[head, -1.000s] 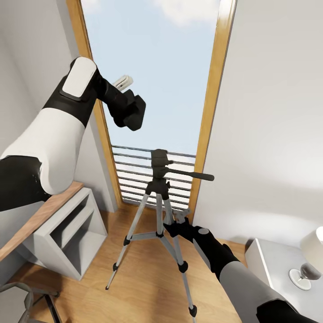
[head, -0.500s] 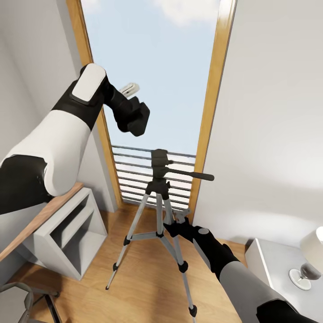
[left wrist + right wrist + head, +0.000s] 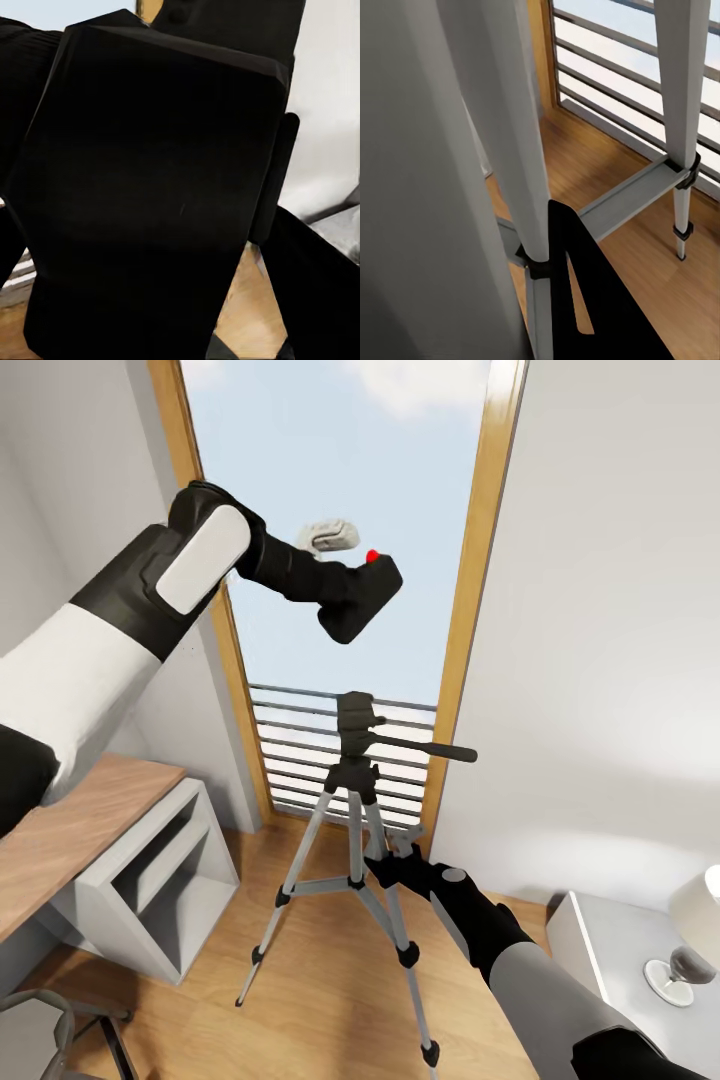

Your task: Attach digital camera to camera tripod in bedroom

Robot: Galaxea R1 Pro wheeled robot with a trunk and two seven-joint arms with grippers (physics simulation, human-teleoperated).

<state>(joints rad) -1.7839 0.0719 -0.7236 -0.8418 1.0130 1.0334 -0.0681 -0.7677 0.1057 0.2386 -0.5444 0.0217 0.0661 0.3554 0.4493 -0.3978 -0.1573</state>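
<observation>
Digital camera (image 3: 358,598) hangs in the air above the camera tripod (image 3: 352,840), about straight over the tripod's head, with its red button turned up. It is held there by the left hand (image 3: 335,575), which is clamped on the black body; in the left wrist view that body (image 3: 150,195) blocks most of the lens, so the grip sits close against it. My guess is that the height is deliberate: the camera has to come down onto the head from above, so it is carried clear of the pan handle that sticks out sideways from the head.

Low on the tripod, the right hand (image 3: 385,868) sits against a silver leg just under the black collar. It looks placed to steady the stand while the camera is set on top, since thin legs on a wood floor (image 3: 320,1000) would shift easily. Whether those fingers are closed round the leg or merely beside it, I cannot tell; the right wrist view gives only the legs (image 3: 521,150) very near and a dark finger
</observation>
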